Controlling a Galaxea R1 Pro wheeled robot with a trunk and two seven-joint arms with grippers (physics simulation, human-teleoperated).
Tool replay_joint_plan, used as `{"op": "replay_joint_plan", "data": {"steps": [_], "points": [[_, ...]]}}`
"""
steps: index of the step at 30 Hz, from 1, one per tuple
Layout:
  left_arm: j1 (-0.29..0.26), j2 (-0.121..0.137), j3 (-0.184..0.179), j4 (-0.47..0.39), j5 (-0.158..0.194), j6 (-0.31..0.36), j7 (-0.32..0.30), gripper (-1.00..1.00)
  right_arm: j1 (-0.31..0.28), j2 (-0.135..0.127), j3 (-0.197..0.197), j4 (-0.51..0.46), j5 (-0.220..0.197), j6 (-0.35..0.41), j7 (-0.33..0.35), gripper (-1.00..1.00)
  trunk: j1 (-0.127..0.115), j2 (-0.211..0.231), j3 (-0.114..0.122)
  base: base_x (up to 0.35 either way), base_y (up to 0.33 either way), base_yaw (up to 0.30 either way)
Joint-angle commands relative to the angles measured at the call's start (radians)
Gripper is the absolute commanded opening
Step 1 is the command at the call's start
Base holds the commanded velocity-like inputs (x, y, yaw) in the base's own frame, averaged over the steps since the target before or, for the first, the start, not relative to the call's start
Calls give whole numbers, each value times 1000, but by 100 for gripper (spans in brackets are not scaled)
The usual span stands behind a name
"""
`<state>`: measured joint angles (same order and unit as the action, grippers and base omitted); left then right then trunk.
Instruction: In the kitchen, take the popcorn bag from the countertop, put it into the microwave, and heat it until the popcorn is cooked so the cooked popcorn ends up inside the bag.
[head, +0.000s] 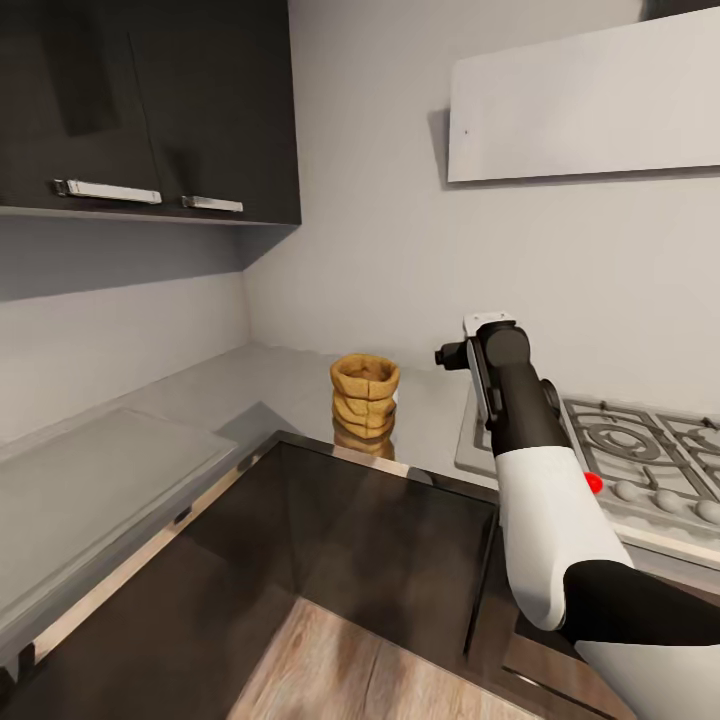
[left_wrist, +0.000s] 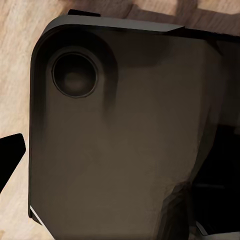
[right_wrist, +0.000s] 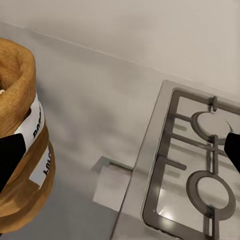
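The popcorn bag stands upright on the grey countertop, in the corner near the wall, with its round mouth up. My right gripper hovers just right of the bag, at about its height. In the right wrist view the popcorn bag sits beside one fingertip, and the right gripper is open with nothing between its fingers. The left gripper hangs low over the robot's dark base and the wooden floor, with one fingertip far out at the frame edge. The microwave is out of view.
A steel gas hob lies on the counter right of the arm, also seen as the hob under the right gripper. Dark wall cabinets hang at upper left and a white hood at upper right. Dark base cabinets flank the wooden floor.
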<state>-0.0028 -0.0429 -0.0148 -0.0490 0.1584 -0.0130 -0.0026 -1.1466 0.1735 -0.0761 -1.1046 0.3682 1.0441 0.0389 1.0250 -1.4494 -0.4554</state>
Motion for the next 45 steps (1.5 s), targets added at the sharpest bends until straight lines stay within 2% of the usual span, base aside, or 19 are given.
{"op": "replay_joint_plan", "data": {"steps": [1,34,40,45], "points": [[0,0,-2,0,9,-1,0,100,-1,1,-2,0,5,3,4,100,0,-1,-1,5,0,0],[0,1,-5,0,7,-1,0,100,-1,1,-2,3,5,3,4,100,0,-1,-1,219,0,0],[0,1,-5,0,6,-2,0,100,-1,1,-2,-2,5,3,2,100,0,-1,-1,59,0,15],[0,1,-5,0,7,-2,0,100,-1,1,-2,2,5,3,4,100,0,-1,-1,2,0,237]]}}
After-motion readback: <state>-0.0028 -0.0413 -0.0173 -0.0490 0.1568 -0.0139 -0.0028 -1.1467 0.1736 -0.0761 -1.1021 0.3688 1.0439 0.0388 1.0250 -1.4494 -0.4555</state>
